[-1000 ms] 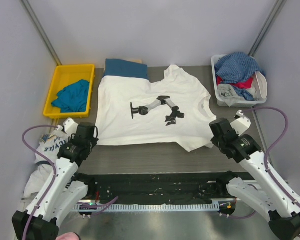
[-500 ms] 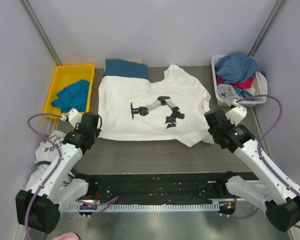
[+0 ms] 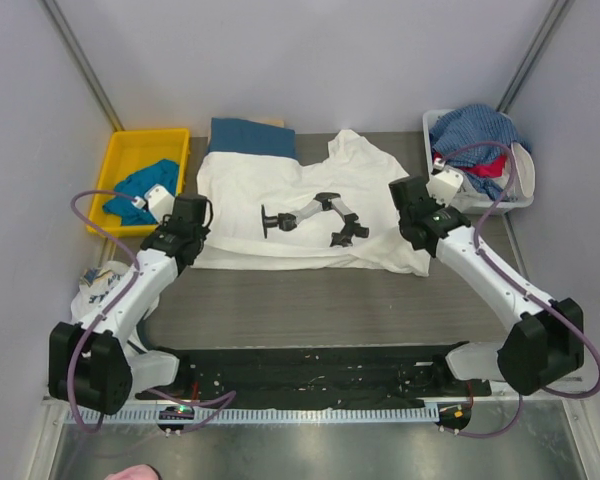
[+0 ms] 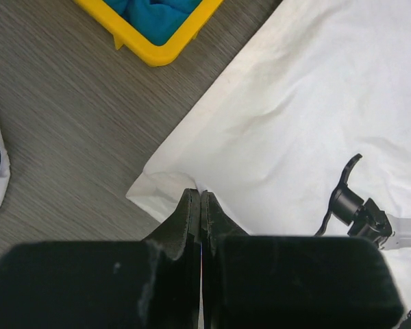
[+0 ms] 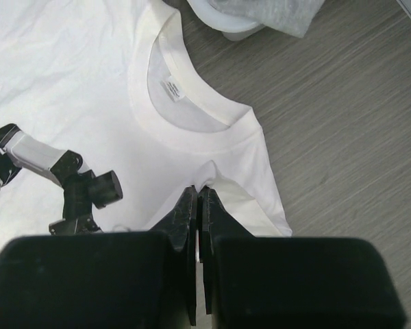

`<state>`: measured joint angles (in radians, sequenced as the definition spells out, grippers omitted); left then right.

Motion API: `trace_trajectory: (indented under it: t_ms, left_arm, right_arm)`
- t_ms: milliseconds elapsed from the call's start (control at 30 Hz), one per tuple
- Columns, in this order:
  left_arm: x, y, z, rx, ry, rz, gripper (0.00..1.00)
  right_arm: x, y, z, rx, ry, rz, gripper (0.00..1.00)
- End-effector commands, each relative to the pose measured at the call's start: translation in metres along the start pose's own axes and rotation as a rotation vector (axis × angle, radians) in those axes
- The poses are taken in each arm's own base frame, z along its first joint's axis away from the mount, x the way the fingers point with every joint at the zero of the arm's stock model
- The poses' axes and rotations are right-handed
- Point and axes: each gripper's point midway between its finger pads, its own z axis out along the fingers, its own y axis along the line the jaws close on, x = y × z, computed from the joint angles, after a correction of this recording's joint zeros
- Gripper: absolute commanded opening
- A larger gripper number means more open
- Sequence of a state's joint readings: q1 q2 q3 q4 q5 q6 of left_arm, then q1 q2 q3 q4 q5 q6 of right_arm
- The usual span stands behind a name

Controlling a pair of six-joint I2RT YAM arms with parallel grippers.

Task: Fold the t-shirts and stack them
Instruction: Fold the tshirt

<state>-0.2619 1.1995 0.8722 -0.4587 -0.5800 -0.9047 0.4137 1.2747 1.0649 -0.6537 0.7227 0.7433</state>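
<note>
On the grey wood-grain table (image 3: 310,300), both grippers have carried the soft white t-shirt (image 3: 280,195) edge farther back: left gripper (image 4: 200,199) and right gripper (image 5: 198,195) each pinch wrinkled cotton.

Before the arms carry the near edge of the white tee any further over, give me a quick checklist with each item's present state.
1. Left pincer shut on the white t-shirt, at its near left corner: ok.
2. Right pincer shut on the same shirt, on the shoulder just below the collar: ok.
3. Chest graphic mostly uncovered, the fold just reaching its near tip: ok.
4. Dark blue t-shirt at the far edge, partly under the white one: may drag along, cannot tell.
5. Yellow bin and white basket apart from the shirt's edges: ok.
6. Only one cloth layer pinched: cannot tell.
</note>
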Motion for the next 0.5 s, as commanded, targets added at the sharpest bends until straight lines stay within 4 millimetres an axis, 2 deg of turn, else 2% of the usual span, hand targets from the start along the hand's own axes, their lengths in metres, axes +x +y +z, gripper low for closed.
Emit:
trace_trajectory:
  t_ms: [0, 467]
  left_arm:
    - [-0.026, -0.018, 0.008, 0.019, -0.077, -0.034, 0.0]
    - [-0.009, -0.018, 0.045, -0.041, -0.033, -0.004, 0.0]
  right_arm:
    - [-0.034, 0.029, 0.017, -0.047, -0.074, 0.006, 0.01]
    - [-0.046, 0.069, 0.062, -0.075, -0.06, -0.034, 0.01]
